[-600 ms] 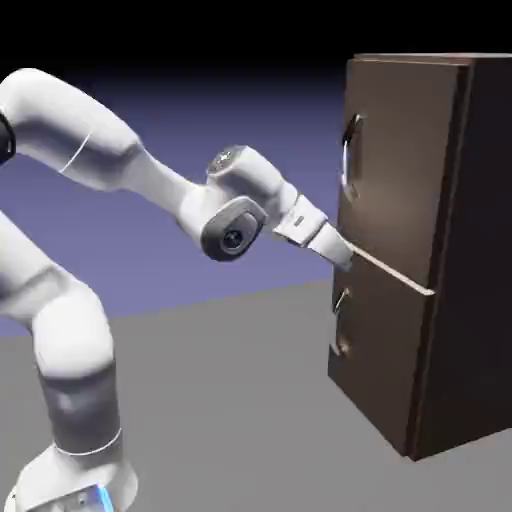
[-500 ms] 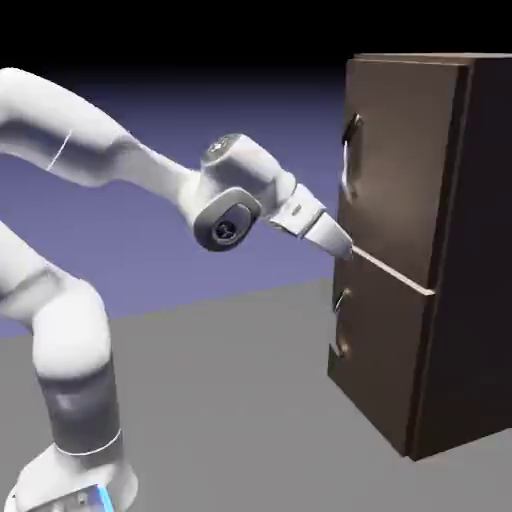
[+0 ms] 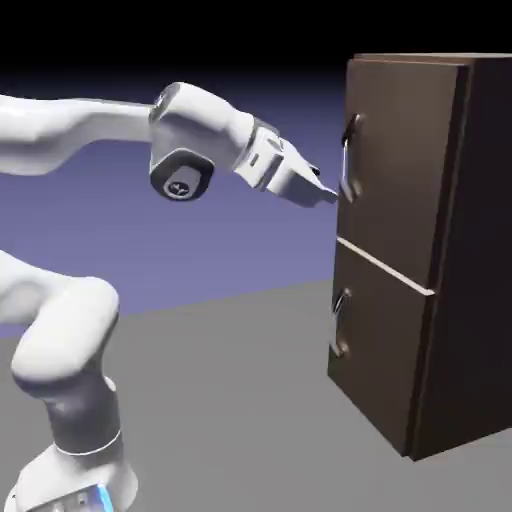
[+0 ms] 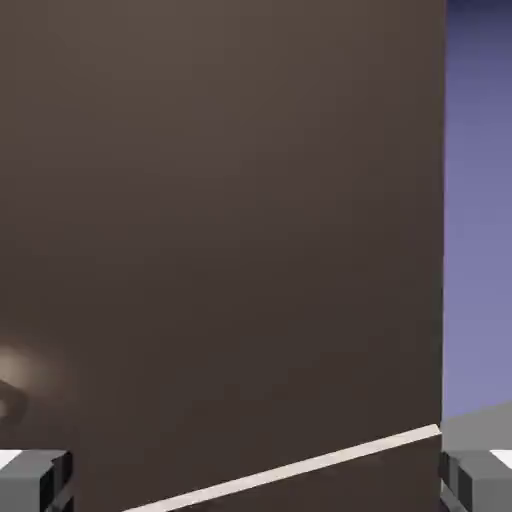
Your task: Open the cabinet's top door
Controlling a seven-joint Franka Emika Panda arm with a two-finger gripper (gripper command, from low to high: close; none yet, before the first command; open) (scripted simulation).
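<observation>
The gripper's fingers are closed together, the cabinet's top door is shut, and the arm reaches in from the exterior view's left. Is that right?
Not quite: the gripper is open, as the hand view shows, with its two finger tips wide apart at the bottom edge. The rest of the statement holds: the top door is shut, and the arm reaches in from the exterior view's left.

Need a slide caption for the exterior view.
White robot arm, open gripper near the curved silver handle of the dark brown cabinet's closed top door.

A bare simulated scene, not a furnished room — plain blue-violet backdrop (image 3: 250,230) toward twelve o'clock, apparently featureless grey floor (image 3: 230,400) toward six.
</observation>
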